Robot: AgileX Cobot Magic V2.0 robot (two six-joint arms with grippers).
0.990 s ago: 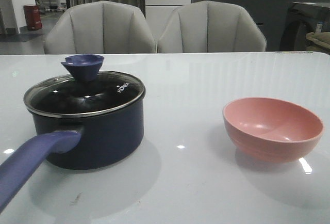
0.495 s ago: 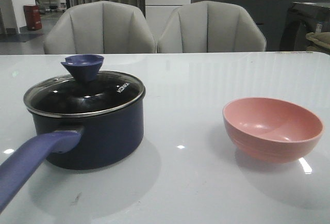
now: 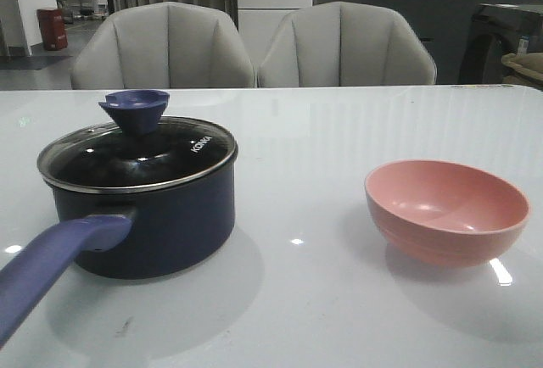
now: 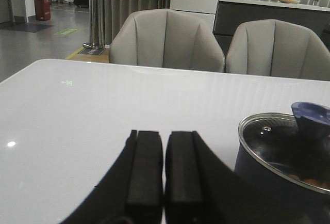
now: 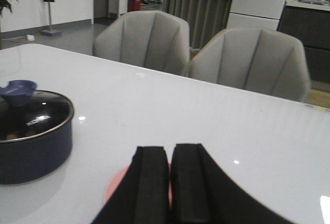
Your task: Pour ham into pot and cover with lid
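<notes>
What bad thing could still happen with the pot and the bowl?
The pot's long handle sticks out toward the table's near edge, so an arm moving there could knock it and maybe jolt the lid. The bowl lies just under the shut right gripper, so a low move might bump it.

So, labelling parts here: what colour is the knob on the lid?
Purple-blue; the knob on the glass lid shows best in the front view.
</notes>
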